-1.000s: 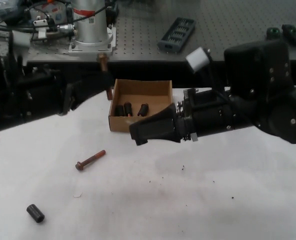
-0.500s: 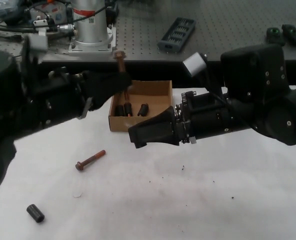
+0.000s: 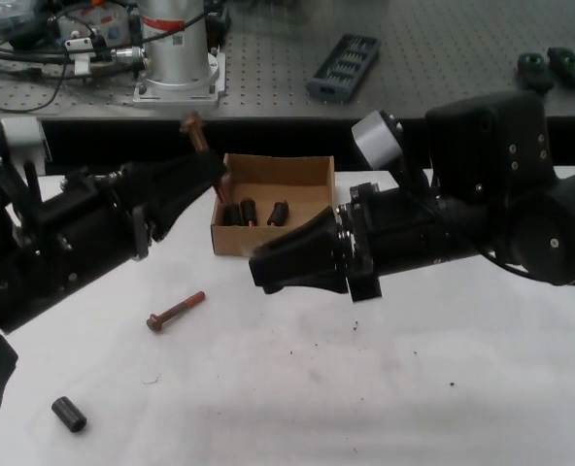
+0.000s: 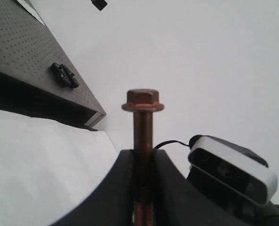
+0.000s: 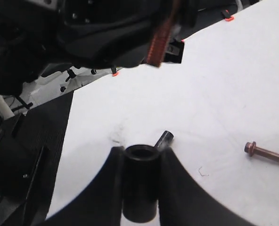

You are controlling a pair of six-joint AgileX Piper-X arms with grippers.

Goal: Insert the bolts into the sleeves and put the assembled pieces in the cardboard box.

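My left gripper (image 3: 213,175) is shut on a copper bolt (image 3: 198,136), held head up just left of the cardboard box (image 3: 231,239). In the left wrist view the bolt (image 4: 143,123) stands upright between the fingers (image 4: 123,188). My right gripper (image 3: 261,270) hovers in front of the box, shut on a black sleeve (image 5: 140,181) with its bore facing up. The left arm's bolt tip (image 5: 157,41) hangs above and beyond that sleeve. On the white sheet lie a loose bolt (image 3: 175,311) and a loose sleeve (image 3: 69,415). Three assembled pieces (image 3: 250,210) lie in the box.
Behind the box runs the perforated bench with a metal cylinder (image 3: 176,49), cables, a dark ribbed block (image 3: 344,64) and green-black parts (image 3: 550,64). The right arm's bulky body (image 3: 501,184) fills the right side. The white sheet's front right part (image 3: 414,388) is bare.
The left arm swung in from the left with the bolt, then drew back a little and tilted; the bolt head is now left of the box. The right gripper stayed almost in place.
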